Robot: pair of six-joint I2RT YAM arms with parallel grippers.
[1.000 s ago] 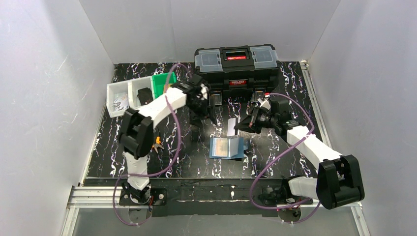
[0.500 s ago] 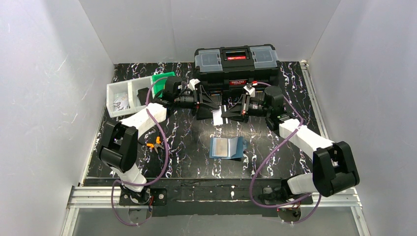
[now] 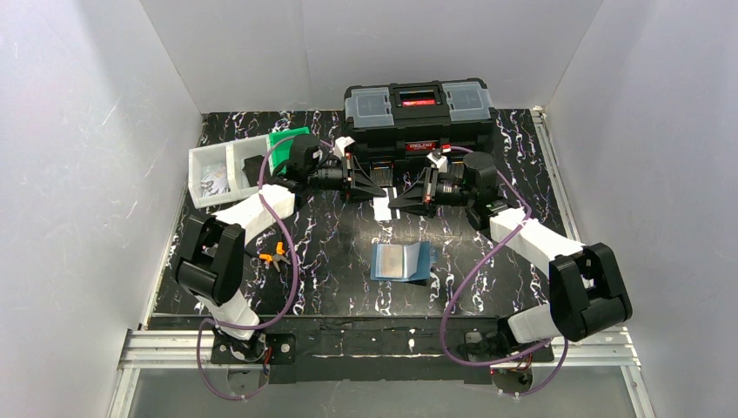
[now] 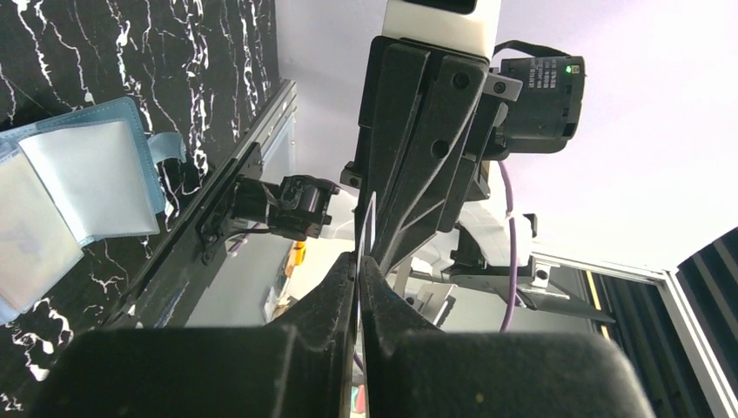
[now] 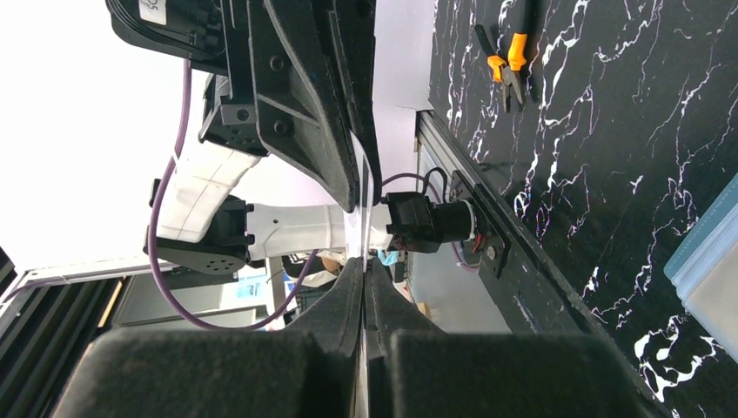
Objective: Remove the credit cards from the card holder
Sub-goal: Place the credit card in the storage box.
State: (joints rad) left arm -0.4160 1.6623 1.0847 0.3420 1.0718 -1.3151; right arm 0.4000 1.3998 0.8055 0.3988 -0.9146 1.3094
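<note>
Left fingers [image 4: 331,300] and right fingers [image 5: 339,300] each clamped on 1 pale card [image 3: 381,207], seemingly shared; card holder [image 3: 402,261] open nearby.

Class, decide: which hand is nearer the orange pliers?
Left. The left hand sits beyond and right of the pliers; the right hand lies farther right, across the shared card.

table [image 3: 348,287]: glossy black marble-look | card holder [image 3: 402,261]: translucent plastic sleeves | toolbox [image 3: 418,131]: matt plastic
</note>
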